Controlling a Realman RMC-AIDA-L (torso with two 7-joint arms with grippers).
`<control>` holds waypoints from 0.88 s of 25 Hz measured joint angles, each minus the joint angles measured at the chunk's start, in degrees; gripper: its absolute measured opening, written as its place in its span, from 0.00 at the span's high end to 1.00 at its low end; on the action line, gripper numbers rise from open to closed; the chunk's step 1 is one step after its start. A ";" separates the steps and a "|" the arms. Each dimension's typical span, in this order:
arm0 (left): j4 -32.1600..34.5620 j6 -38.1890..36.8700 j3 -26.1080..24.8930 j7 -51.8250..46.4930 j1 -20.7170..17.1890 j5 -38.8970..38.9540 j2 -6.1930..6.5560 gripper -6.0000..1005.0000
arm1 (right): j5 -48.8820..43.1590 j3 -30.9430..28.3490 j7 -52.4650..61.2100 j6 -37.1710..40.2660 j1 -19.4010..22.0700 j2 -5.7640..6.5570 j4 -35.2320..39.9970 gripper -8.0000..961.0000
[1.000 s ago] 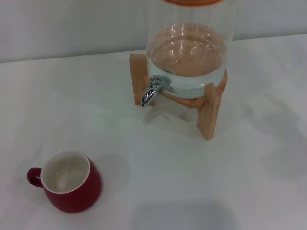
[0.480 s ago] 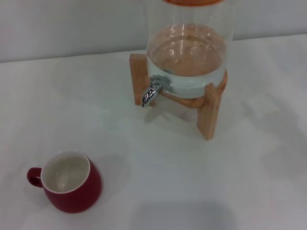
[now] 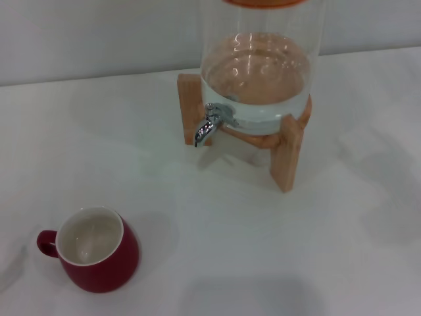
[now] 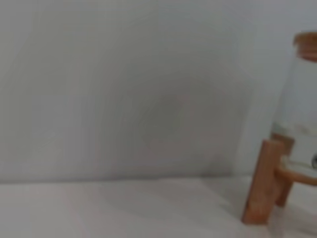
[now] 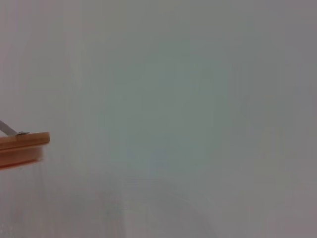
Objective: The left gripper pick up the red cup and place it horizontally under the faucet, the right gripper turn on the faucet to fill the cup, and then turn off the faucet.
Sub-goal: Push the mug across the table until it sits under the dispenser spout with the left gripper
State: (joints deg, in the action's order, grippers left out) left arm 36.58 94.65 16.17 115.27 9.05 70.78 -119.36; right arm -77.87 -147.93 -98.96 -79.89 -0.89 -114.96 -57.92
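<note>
The red cup (image 3: 97, 250) stands upright on the white table at the front left of the head view, its white inside showing and its handle toward the left. The faucet (image 3: 208, 123) is a small chrome tap with its spout turned down, on the front of a clear glass jar (image 3: 262, 66) that holds water and rests on a wooden stand (image 3: 287, 153). Part of the jar and stand also shows in the left wrist view (image 4: 267, 186). Neither gripper shows in any view.
The white table (image 3: 263, 250) runs to a pale wall (image 3: 99, 33) behind the jar. The jar's orange lid edge shows in the right wrist view (image 5: 22, 146). A faint shadow lies on the table at the front left corner.
The cup, jar and faucet have not moved. A faint shadow has appeared on the table at the front left, beside the cup.
</note>
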 joint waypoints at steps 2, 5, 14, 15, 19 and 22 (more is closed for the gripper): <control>0.10 -0.18 -0.01 0.03 0.69 -1.81 0.08 0.15 | 0.00 -0.27 0.00 0.00 -0.03 0.03 0.34 0.25; 0.57 -0.31 -0.01 0.04 1.19 -3.52 0.15 0.16 | 0.02 -0.71 0.00 0.01 -0.04 0.05 0.58 0.25; 1.11 -0.86 0.07 0.44 0.88 -6.80 -0.06 0.16 | 0.08 -1.62 -0.20 0.51 -0.68 0.14 1.48 0.25; 0.81 -1.21 0.08 1.13 0.76 -7.04 -0.18 0.16 | 0.08 -1.82 -0.26 0.55 -0.79 0.12 1.62 0.25; 0.30 -2.60 0.09 2.08 0.63 -7.11 -0.36 0.16 | 0.09 -2.40 -0.40 0.62 -1.27 0.11 1.90 0.25; -0.25 -4.49 0.09 2.13 0.56 -7.14 -0.38 0.16 | 0.09 -2.43 -0.43 0.62 -1.44 0.12 1.90 0.25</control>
State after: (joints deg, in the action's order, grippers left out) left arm 36.34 90.17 16.26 117.39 9.61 63.64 -119.73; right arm -77.78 -150.37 -99.39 -79.27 -2.33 -114.85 -56.02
